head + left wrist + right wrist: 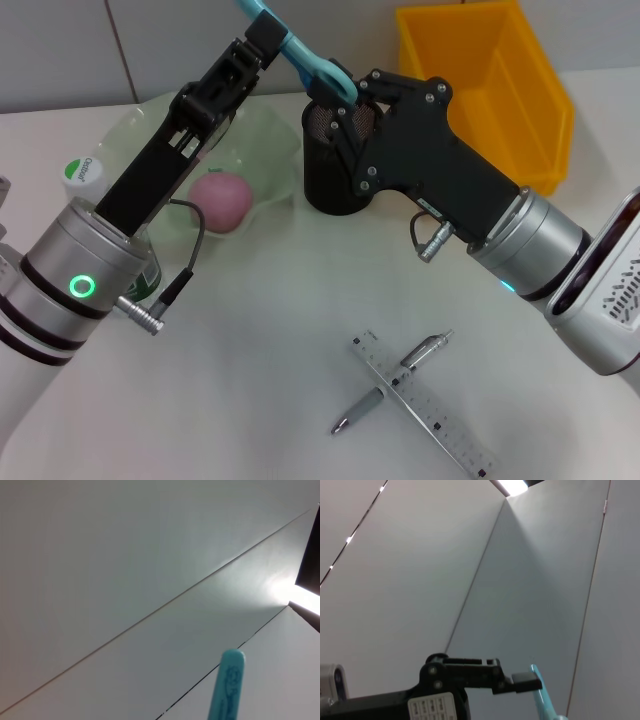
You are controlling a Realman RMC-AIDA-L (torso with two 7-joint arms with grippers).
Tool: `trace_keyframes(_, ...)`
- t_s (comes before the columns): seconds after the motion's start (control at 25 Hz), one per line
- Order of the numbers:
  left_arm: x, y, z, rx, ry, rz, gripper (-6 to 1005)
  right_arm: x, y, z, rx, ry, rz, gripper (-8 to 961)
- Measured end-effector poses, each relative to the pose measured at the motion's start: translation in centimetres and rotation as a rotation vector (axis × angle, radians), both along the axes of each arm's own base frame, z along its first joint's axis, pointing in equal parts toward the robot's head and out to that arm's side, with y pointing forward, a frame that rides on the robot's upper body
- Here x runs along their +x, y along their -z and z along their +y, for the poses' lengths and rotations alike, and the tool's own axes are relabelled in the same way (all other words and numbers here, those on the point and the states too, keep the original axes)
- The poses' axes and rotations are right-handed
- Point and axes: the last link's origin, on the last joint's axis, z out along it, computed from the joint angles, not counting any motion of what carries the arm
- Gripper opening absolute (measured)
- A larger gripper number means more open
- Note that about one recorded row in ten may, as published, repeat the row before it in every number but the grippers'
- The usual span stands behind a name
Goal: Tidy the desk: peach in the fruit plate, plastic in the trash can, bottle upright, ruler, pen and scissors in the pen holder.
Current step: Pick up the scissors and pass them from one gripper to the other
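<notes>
White desk (270, 330): peach (221, 199) plated; right gripper clamping scissors (310, 60) above pen holder (335, 160); left gripper letting go; ruler (425, 403), pen (392, 383) left.

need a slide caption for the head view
Both grippers meet at the blue-handled scissors above the black mesh pen holder; the pink peach sits in the pale green glass fruit plate.

Office-like test room, plain white desk (270, 330), grey panelled wall behind, panelled ceiling with strip light (514, 486), stationery laid out

Peach (221, 198) in fruit plate (262, 140); pen (392, 382) crosses ruler (425, 402) on desk (260, 350).
</notes>
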Motion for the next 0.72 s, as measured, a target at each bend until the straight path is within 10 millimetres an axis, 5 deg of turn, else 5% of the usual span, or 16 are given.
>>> trace_keyframes(0.12,0.0,0.0,0.0,0.002,0.002,0.001,255,0.1,0.0,0.0,0.001,0.002,0.001,71)
trace_keyframes(0.44,-0.1,0.0,0.1,0.005,-0.007,0.002,703,0.3,-0.6,-0.3,0.017,0.009,0.038,76)
trace_keyframes(0.72,-0.3,-0.1,-0.2,0.025,0.011,0.024,856,2.2,-3.1,0.1,0.031,0.129,0.212,80)
